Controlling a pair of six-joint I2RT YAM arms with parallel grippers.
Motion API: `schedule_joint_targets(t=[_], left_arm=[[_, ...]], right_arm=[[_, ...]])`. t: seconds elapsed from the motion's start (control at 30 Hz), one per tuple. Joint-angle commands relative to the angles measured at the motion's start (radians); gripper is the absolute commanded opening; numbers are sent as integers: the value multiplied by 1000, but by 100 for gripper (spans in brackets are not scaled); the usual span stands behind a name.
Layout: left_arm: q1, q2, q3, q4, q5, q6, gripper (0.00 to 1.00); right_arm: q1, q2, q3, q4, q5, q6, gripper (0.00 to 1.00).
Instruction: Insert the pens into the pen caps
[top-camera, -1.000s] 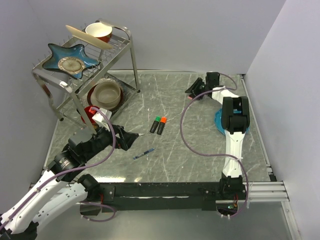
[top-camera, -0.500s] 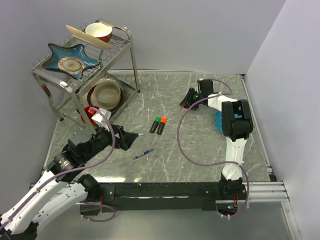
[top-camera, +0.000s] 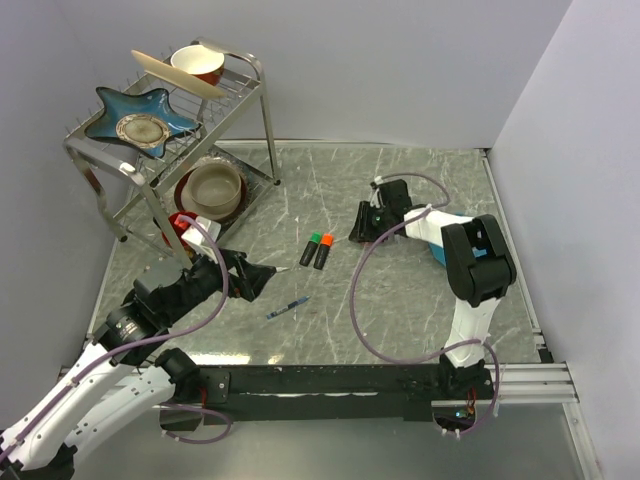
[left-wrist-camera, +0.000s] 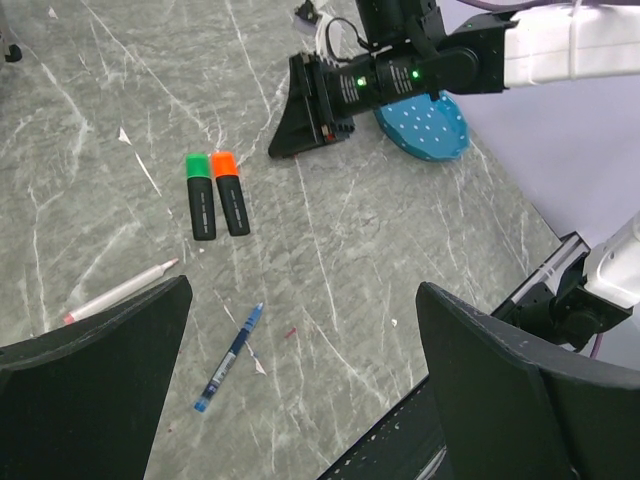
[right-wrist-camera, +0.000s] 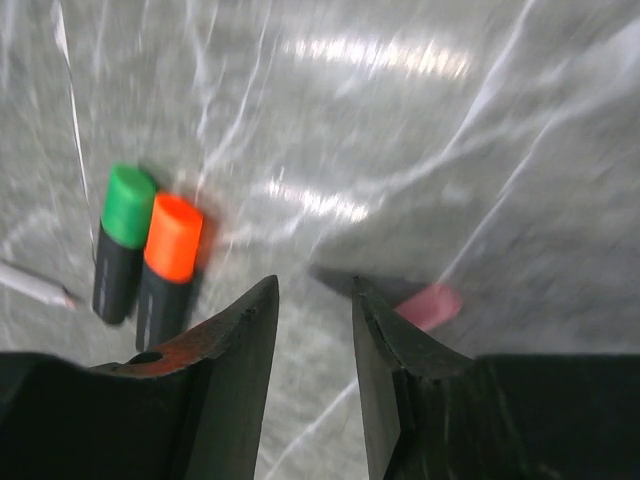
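Observation:
Two stubby black highlighters lie side by side mid-table, one wearing a green cap (right-wrist-camera: 129, 205), the other an orange cap (right-wrist-camera: 173, 236); both also show in the left wrist view (left-wrist-camera: 201, 197) (left-wrist-camera: 232, 193). A pale pink cap (right-wrist-camera: 430, 305) lies loose on the table just right of my right gripper (right-wrist-camera: 312, 290). That gripper hovers low, its jaws a little apart with nothing between them. The blue ballpoint (left-wrist-camera: 230, 358) and white-pink stick pen (left-wrist-camera: 118, 292) lie near my left gripper (left-wrist-camera: 305, 285), which is wide open and empty.
A metal dish rack (top-camera: 150, 150) with bowls and plates stands at the back left. A blue perforated disc (left-wrist-camera: 425, 125) lies behind the right arm. A purple cable (top-camera: 360, 290) loops over the table. The black rail (top-camera: 330, 382) marks the near edge.
My right arm has swung from the back right toward the highlighters, nearer the table's middle, and its jaws have narrowed slightly. The left arm and the pens have not moved.

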Motion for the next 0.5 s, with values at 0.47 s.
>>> schedule_joint_targets(t=[0.47], left_arm=[[-2, -5, 34, -28, -169, -61, 99]], right_arm=[[94, -146, 49, -296, 470, 339, 41]])
